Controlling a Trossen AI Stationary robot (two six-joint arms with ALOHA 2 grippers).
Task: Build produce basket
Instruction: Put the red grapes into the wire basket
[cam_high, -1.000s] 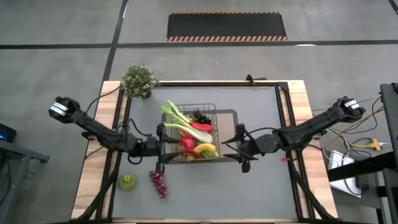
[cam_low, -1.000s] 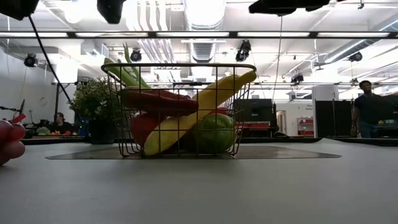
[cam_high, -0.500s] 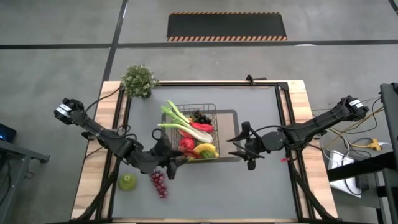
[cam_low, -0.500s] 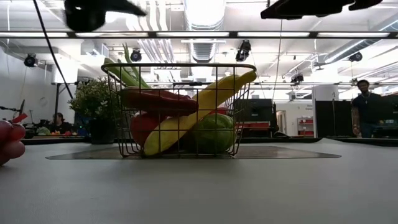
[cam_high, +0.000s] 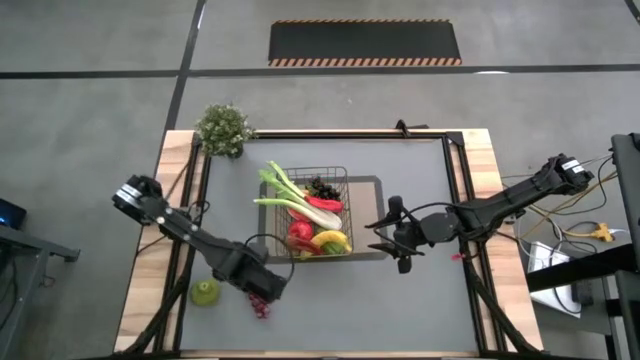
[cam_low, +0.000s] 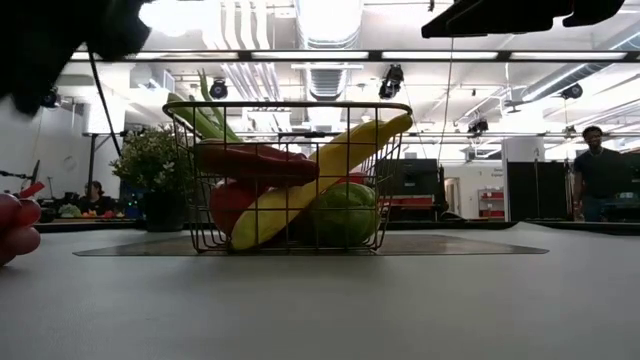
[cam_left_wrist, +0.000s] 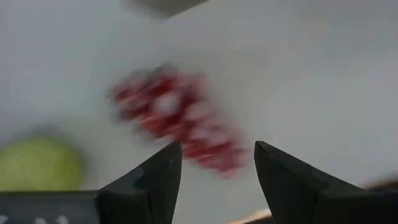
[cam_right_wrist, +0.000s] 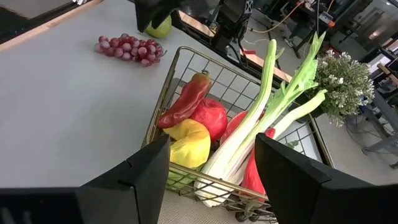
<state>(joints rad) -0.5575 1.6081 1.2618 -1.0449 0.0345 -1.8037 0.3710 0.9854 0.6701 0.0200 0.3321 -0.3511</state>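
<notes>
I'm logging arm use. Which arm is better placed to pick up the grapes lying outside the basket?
Left: the left gripper hangs open right over the grapes; the right gripper waits across the basket.

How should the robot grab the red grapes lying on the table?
Probably across the narrow width of the grape bunch, near its middle, coming straight down from above. It lies flat and long on the table, with bare table along both long sides for the fingers. The open left gripper hovers over it.

Industrial lab, ceiling ducts (cam_low: 250, 80), hazard-striped floor mat (cam_high: 365, 42)
</notes>
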